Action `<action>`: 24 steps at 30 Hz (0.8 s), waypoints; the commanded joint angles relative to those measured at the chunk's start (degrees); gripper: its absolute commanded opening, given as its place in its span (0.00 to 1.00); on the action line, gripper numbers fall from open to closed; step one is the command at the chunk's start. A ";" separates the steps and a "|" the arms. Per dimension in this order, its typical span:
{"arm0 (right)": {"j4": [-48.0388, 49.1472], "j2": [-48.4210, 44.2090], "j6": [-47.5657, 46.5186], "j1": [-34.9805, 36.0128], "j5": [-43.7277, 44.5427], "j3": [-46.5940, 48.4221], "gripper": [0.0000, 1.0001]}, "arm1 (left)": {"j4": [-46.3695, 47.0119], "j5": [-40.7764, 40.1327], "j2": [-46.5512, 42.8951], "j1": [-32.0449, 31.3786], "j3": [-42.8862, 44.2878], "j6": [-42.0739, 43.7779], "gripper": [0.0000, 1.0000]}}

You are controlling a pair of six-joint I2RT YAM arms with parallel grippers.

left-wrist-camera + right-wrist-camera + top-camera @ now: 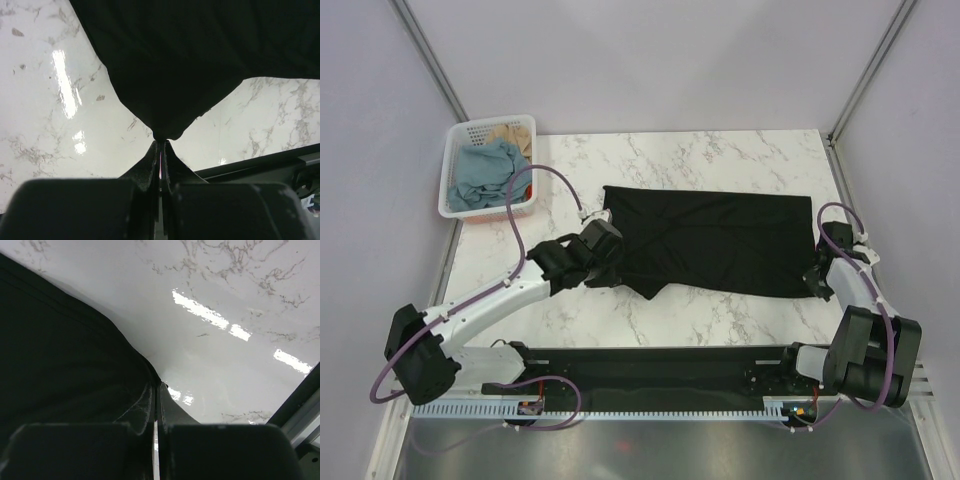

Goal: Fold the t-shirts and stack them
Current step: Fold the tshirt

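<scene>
Top external view gives me the white basket [470, 211] at the table's [720, 160] 10 o'clock corner, holding 1 blue t-shirt [485, 172] and 1 tan t-shirt [512, 130]. My left gripper [607, 232] is pinched together on the black t-shirt [720, 240] at its 9 o'clock edge. That shirt lies spread mid-table. My right gripper [817, 283] is clamped on its 4 o'clock corner.
</scene>
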 commanded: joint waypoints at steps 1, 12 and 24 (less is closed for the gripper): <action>-1.36 -2.20 -0.89 0.91 0.78 2.00 0.00 | -1.46 -5.10 -0.02 0.09 5.63 3.85 0.02; 0.83 2.71 -3.70 2.40 0.34 9.65 0.00 | -1.72 -7.74 9.64 7.11 17.22 10.79 0.02; 4.26 17.39 -9.59 2.84 -3.00 23.00 0.00 | 1.52 -5.30 26.94 11.95 31.72 22.04 0.02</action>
